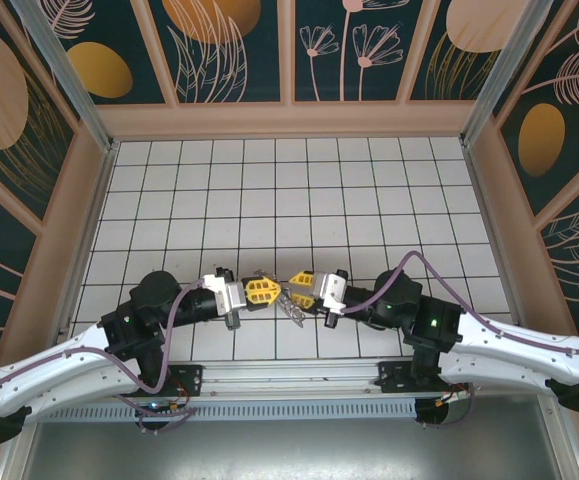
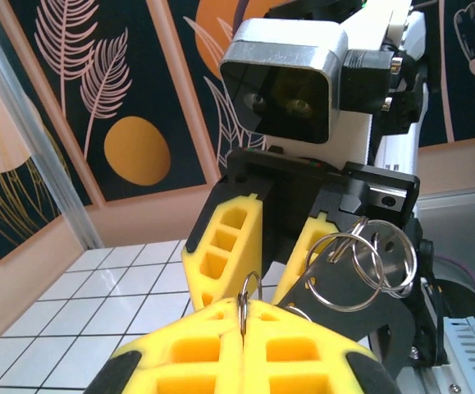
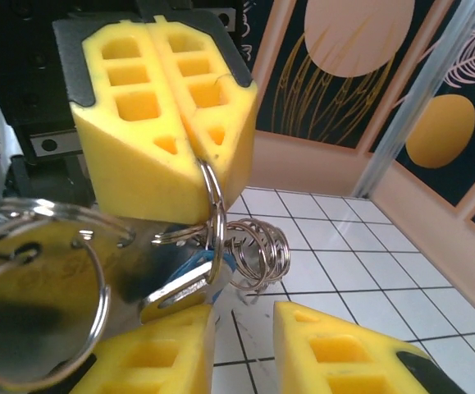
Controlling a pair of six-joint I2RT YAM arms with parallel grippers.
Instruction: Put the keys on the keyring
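Note:
Both grippers meet above the near middle of the tiled floor. My left gripper [image 1: 272, 292] [image 2: 244, 312] is shut on the keyring [image 2: 244, 297], a thin metal ring [image 3: 213, 205] pinched edge-on between its yellow fingers. From that ring hangs a silver key [image 3: 171, 286] with a blue head; the ring seems to pass through the key's hole. A bunch of spare split rings [image 3: 263, 250] dangles beside it. My right gripper [image 1: 291, 291] [image 3: 245, 332] faces the left one, open, its fingers [image 3: 348, 353] just under the key with nothing between them.
A shiny metal tag [image 2: 348, 283] with large split rings [image 2: 376, 261] hangs by the right gripper's fingers. Wooden walls [image 1: 289, 118] with patterned panels enclose the floor. A metal rail [image 1: 289, 378] runs along the near edge between the arm bases.

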